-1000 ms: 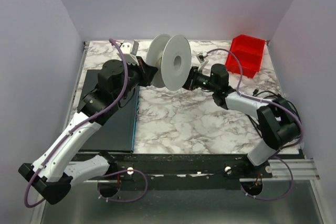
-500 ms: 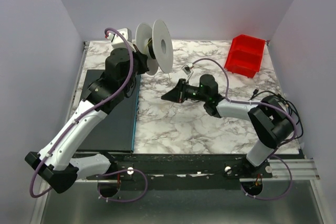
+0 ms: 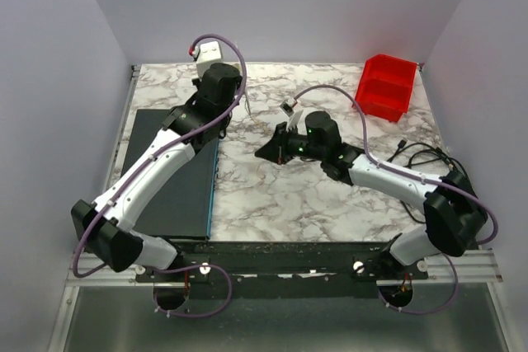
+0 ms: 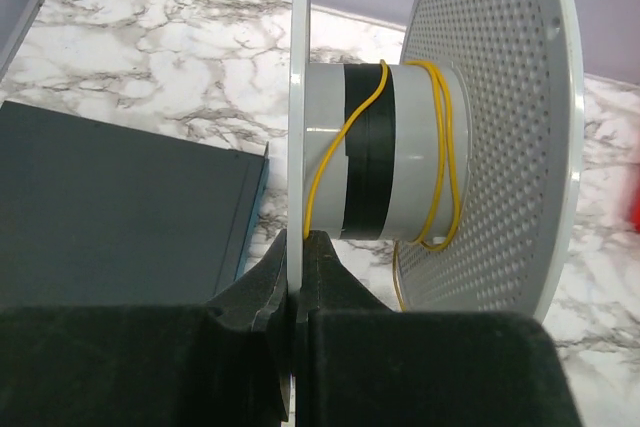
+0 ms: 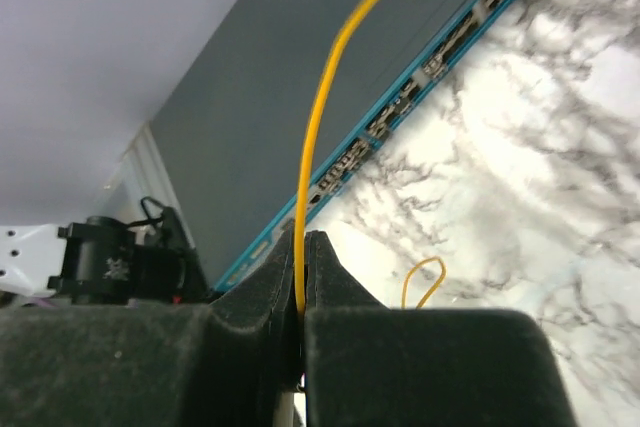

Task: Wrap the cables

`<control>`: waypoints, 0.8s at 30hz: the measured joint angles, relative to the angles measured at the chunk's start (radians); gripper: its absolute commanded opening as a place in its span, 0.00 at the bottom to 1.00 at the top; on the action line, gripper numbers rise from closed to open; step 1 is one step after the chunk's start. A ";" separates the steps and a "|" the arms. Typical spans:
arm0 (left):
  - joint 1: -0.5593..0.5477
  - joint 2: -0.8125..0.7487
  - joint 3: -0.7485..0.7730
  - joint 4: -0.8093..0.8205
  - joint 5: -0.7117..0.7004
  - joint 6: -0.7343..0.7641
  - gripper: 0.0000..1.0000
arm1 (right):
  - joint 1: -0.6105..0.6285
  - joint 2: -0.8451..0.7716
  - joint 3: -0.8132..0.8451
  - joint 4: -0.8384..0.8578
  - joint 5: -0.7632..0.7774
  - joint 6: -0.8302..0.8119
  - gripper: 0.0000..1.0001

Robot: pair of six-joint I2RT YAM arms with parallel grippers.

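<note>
A white spool point(image 4: 490, 127) has two flanges and a grey core banded with black tape. A thin yellow-orange cable point(image 4: 447, 152) lies in loose turns round the core. My left gripper point(image 4: 297, 239) is shut on the edge of the spool's near flange. In the top view my left gripper point(image 3: 228, 98) is at the back left, and only a thin white edge of the spool point(image 3: 247, 105) shows beside it. My right gripper point(image 5: 303, 239) is shut on the cable point(image 5: 318, 147), which runs up out of the jaws. In the top view my right gripper point(image 3: 269, 152) is mid-table.
A dark flat network switch point(image 3: 173, 179) lies on the left of the marble table, its blue port edge point(image 5: 420, 77) facing right. A red bin point(image 3: 386, 86) stands at the back right. A loose end of cable point(image 5: 425, 282) hangs in the air from my right gripper.
My left arm has carried the spool back and left and turned it under the wrist. My right gripper has drawn left, away from the spool, to mid-table.
</note>
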 measured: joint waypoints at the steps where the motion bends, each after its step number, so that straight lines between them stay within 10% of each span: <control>1: 0.002 0.018 0.006 -0.003 -0.004 0.005 0.00 | 0.012 -0.013 0.032 -0.054 0.034 -0.029 0.01; 24: -0.066 0.029 -0.101 0.016 0.239 0.349 0.00 | 0.044 -0.030 0.515 -0.543 0.679 -0.461 0.04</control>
